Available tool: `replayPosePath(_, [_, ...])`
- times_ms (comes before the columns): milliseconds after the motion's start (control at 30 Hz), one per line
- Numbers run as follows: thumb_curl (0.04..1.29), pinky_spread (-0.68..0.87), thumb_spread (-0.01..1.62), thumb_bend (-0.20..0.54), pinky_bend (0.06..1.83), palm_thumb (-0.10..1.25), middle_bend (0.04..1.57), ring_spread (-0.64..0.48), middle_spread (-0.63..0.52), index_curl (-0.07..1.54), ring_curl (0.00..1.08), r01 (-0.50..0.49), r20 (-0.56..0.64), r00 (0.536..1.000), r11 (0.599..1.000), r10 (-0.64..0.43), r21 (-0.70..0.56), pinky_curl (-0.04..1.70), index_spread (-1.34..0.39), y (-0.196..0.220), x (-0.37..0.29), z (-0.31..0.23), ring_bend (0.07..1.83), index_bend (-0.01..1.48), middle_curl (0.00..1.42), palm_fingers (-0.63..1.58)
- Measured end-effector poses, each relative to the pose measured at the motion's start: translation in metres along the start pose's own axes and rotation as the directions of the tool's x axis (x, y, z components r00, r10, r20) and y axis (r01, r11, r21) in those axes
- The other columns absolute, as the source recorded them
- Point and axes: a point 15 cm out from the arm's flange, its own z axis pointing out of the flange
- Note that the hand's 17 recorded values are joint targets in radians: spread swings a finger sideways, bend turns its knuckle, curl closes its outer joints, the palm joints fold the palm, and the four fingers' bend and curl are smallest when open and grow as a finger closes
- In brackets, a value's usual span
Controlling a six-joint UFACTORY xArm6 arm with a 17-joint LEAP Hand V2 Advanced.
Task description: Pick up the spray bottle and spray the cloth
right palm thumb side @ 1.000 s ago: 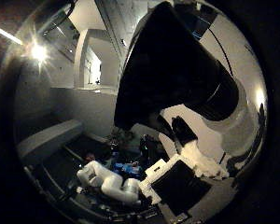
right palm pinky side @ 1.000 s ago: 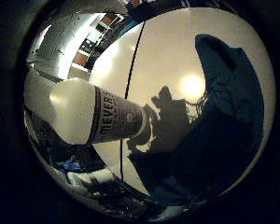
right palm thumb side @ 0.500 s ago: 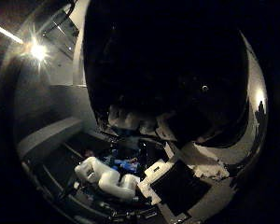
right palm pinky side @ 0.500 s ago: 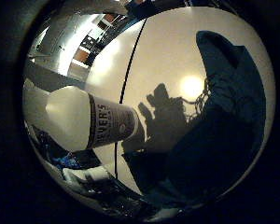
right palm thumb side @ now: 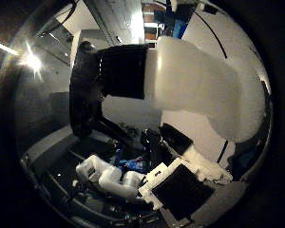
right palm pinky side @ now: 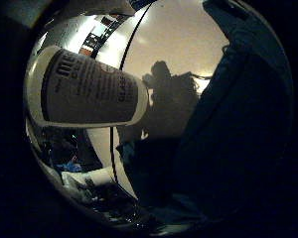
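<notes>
The spray bottle [right palm pinky side: 84, 91] sits right up against the palm, filling much of both palm views, its pale labelled body lying crosswise above the light worktop [right palm pinky side: 184, 44]. On the thumb side its black spray head and collar [right palm thumb side: 118, 71] join the white shoulder, with a dark trigger hanging below. It looks like a rigid plastic bottle, smooth-walled and likely a bit slippery; how full it is I cannot tell, so the weight is anyone's guess, though liquid inside would slosh and shift the balance. The sensible hold, I'd judge, is round the neck and upper body just under the collar, so one finger can reach the trigger; squeezing the wide lower body alone would leave the trigger out of reach. Parts of the hand [right palm thumb side: 180, 185] show, white and black, below the bottle in the thumb-side view, but whether the fingers are curled round the bottle I cannot tell from here. Beyond the bottle, the dark blue cloth [right palm pinky side: 238, 134] lies spread on the worktop, soft and rumpled, near enough to be a fair target once the nozzle points that way. A dark shadow falls between bottle and cloth.
</notes>
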Motion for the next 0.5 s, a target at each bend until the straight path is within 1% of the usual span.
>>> replayPosePath(367, [0.37, 0.41, 1.0, -0.026, 0.87, 0.7, 0.21, 0.1, 0.04, 0.31, 0.28, 0.026, -0.004, 1.0, 1.0, -0.026, 0.003, 0.0, -0.26, -0.002, -0.009, -0.006, 0.47, 0.17, 0.37, 0.16])
replayPosePath(500, [0.37, 0.41, 1.0, -0.026, 0.86, 0.7, 0.21, 0.1, 0.05, 0.31, 0.28, 0.032, -0.02, 0.999, 0.999, -0.032, 0.009, 0.0, -0.26, -0.003, -0.007, -0.017, 0.48, 0.17, 0.37, 0.17])
